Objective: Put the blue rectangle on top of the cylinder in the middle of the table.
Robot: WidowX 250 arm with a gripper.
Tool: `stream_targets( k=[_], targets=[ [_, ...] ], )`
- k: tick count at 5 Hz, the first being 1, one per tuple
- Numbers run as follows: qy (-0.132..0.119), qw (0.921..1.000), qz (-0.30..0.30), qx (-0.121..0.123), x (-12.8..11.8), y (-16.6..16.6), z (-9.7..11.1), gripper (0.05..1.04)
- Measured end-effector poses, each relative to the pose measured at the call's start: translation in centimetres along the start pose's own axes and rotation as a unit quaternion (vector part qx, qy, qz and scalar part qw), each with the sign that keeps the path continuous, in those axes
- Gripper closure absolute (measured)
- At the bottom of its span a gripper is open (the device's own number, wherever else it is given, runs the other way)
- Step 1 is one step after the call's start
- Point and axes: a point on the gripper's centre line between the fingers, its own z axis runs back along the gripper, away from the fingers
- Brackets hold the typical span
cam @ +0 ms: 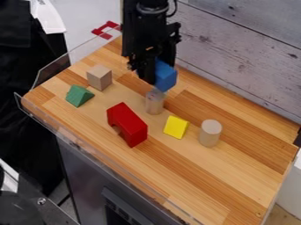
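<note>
so the black gripper (156, 73) has the blue rectangle (166, 80) pinched in its fingers, just over the middle cylinder (155, 104), can't tell if they're touching tbh. red arch (128, 125) and yellow block (176, 127) sit nearby on the wood table (235, 184), plus another cylinder (210, 134) right of the yellow one

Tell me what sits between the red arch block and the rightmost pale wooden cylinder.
A yellow block lies between the red arch block and that cylinder, as the camera view shows.
</note>
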Motion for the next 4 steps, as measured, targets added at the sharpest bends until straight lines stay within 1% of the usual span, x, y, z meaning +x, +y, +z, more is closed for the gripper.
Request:
stream_targets(
  k=[1, 2, 3, 4],
  targets=[
    [-0.004, 0.9996, -0.008, 0.028, -0.9, 0.3, -1.0, 0.518],
    [-0.003, 0.9995, -0.005, 0.031, -1.1, 0.5, -1.2, 0.518],
    [0.002, 0.9993, 0.012, 0.035, -0.6, 1.2, -1.7, 0.518],
    [0.004, 0.9992, 0.026, 0.032, 0.0, 1.3, -1.7, 0.518]
  ],
)
